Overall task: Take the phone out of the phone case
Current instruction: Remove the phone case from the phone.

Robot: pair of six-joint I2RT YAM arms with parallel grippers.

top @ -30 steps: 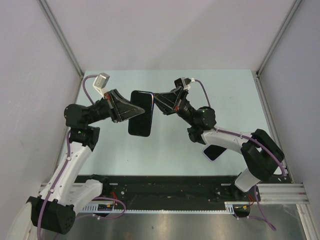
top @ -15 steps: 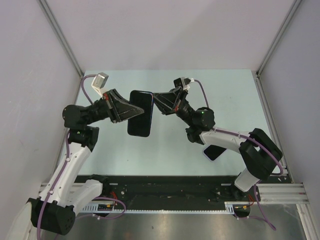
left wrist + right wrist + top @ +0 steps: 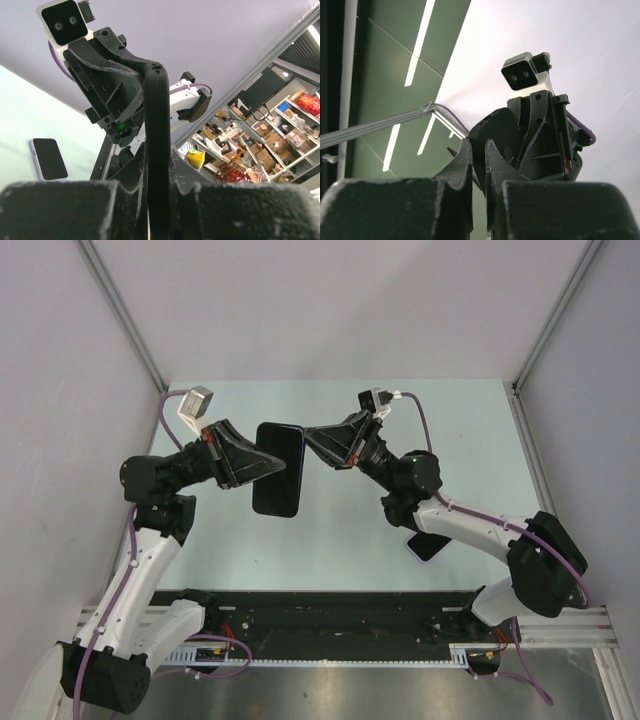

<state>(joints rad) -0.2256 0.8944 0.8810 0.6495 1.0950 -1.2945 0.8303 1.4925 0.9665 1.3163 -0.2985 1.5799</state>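
Top view: black phone case (image 3: 280, 478) held up off the tabletop (image 3: 330, 530), between my two arms, roughly mid-workspace and a little left of centre. Its broad dark face is toward the overhead camera, long axis running near to far.

My left gripper (image 3: 262, 466): clamped on the case's left long side. Left wrist view shows the case edge-on, a thin black strip rising straight up between my two fingers (image 3: 131, 172), both pressed to it.

My right gripper (image 3: 312, 443): comes in from the right and meets the case at its far right corner. In the right wrist view the fingers (image 3: 465, 160) stand nearly together with only a narrow slit between them, and the dark case edge sits at their tips. Reads as pinched on that thin edge.

The two grippers face each other across the case, tips close, not touching.

Phone (image 3: 49, 158): lies flat on the tabletop, dark screen up, pale rim. From above it sits well right of the case, toward the near edge, partly hidden under my right forearm. Nothing touches it.

Cannot tell from any view whether the held case has anything inside.
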